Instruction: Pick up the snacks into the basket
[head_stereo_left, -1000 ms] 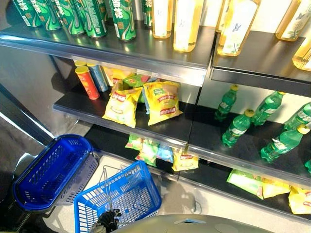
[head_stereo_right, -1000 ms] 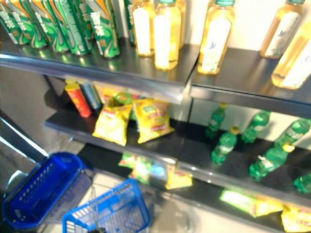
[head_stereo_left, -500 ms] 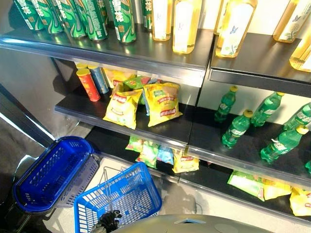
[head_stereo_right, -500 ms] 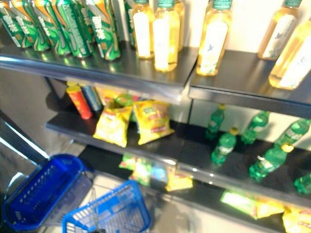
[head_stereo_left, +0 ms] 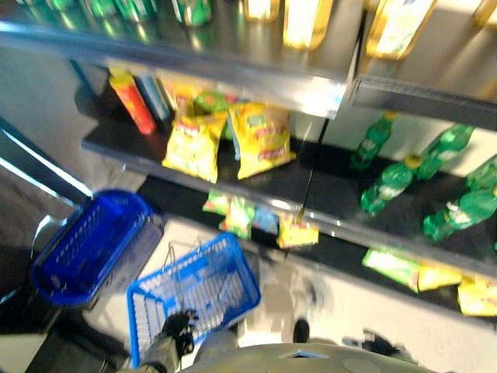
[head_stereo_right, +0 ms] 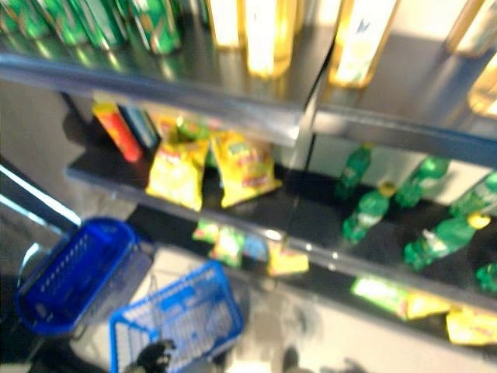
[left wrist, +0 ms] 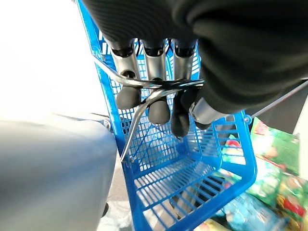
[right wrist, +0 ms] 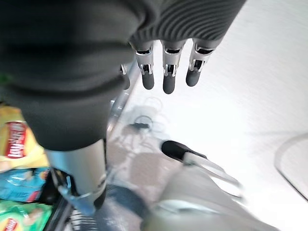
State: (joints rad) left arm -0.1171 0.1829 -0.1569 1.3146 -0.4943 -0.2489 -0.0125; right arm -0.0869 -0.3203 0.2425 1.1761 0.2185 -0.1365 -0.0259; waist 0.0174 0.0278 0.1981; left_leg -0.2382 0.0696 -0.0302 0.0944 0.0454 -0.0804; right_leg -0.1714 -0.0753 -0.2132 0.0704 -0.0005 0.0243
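Left hand (head_stereo_left: 177, 336) at about the same height, clenched on basket (left wrist: 192, 183) handle (left wrist: 144, 86), snacks (head_stereo_left: 225, 140) at 12 o'clock, right hand (right wrist: 166, 72) relaxed.

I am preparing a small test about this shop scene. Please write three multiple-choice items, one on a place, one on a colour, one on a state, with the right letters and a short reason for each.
1. Where do the two big yellow snack bags stand?
A. on the top shelf among the bottles
B. on the middle shelf, beside the red tube can
C. inside the dark blue basket

2. What colour is the wire-handled plastic basket that the left hand carries?
A. light blue
B. green
C. red

3. What is the state of the right hand?
A. curled round a snack bag
B. pressing on a shelf
C. open, holding nothing

Answers:
1 B: in the left eye view both bags lean on the middle shelf, near the tube cans.
2 A: its lattice walls are light blue in the left wrist view.
3 C: the right wrist view shows straight fingers over bare floor.
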